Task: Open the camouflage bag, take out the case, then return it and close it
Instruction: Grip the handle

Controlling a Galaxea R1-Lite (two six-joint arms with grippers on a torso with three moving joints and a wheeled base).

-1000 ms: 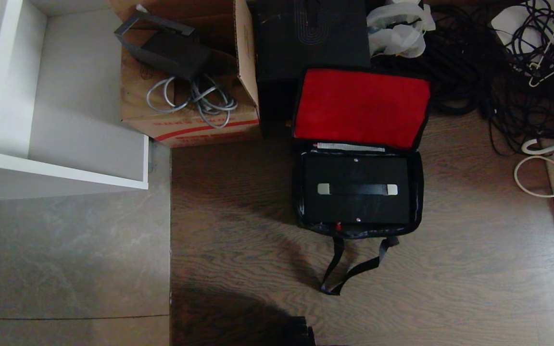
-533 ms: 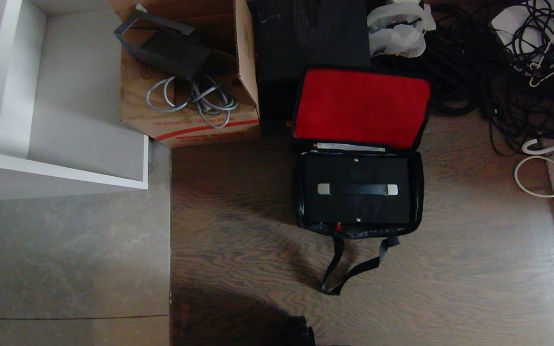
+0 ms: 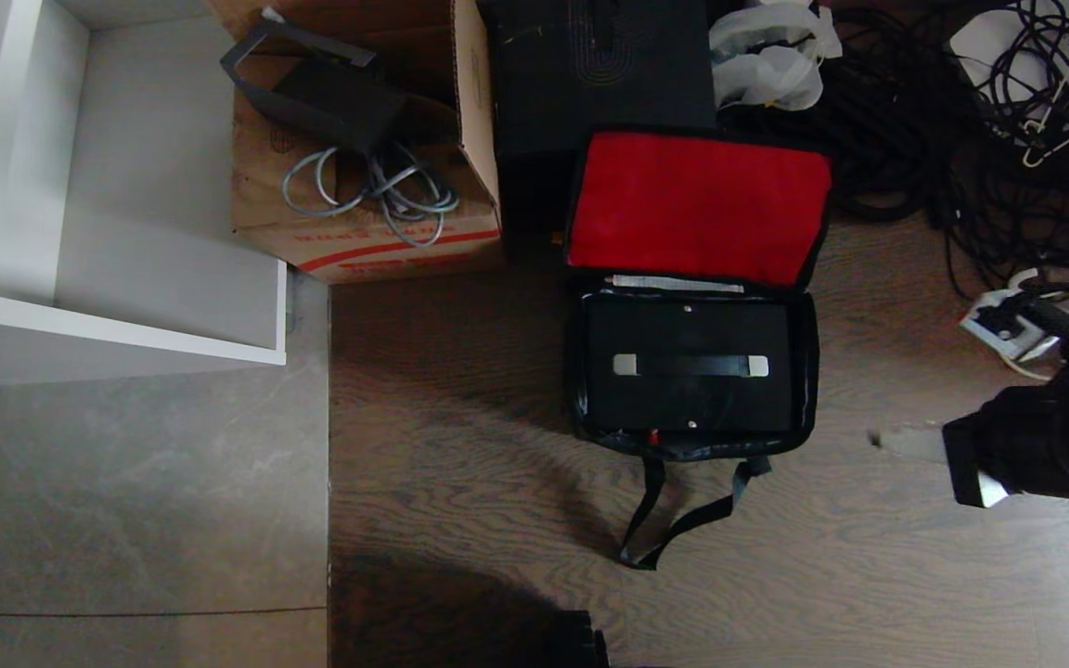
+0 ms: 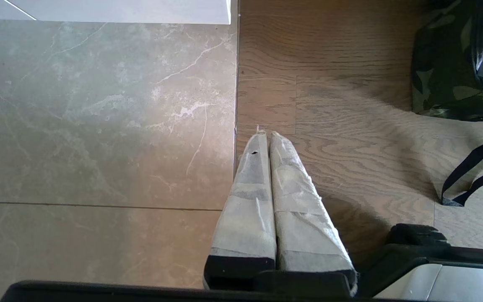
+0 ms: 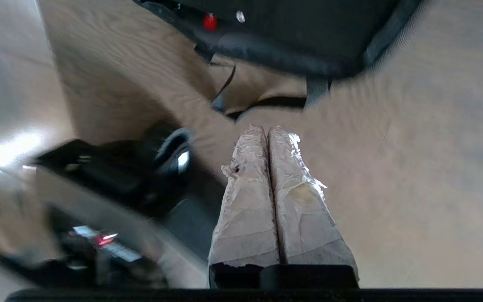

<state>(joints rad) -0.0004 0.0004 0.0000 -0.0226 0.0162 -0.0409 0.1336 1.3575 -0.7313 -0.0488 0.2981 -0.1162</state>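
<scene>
- A boxy soft camouflage bag (image 3: 690, 443) with black trim sits open on the brown wood-grain floor (image 3: 460, 417), its red-lined lid (image 3: 697, 206) folded back toward a taller plain black box (image 3: 595, 70).
- Inside the bag lies the black rigid rectangular case (image 3: 689, 364), handle side up; its black handle (image 3: 690, 366) has silver end brackets, and a small red knob (image 3: 652, 434) shows at the near edge.
- From above, the bag's camouflage fabric is almost wholly hidden; only the left wrist view shows a patch of it (image 4: 442, 71), cut off at the frame edge.
- The bag's black shoulder strap (image 3: 674, 520) loops loosely on the floor in front of it.
- The right gripper (image 3: 880, 438) reaches in from the right edge of the head view, well apart from the bag. It is motion-blurred there, and most of its arm is cut off.
- In the right wrist view its taped fingers (image 5: 247, 193) are pressed together on nothing; that picture is smeared, with the bag's near edge at the top.
- The left gripper (image 4: 265, 135) is out of the head view, its taped fingers likewise closed and empty above the seam between the wood floor and grey tile (image 4: 99, 126).
- A second ago the right arm was not in the head view at all; half a second ago only a faint blur showed at the right edge. Bag and case have not moved.
</scene>
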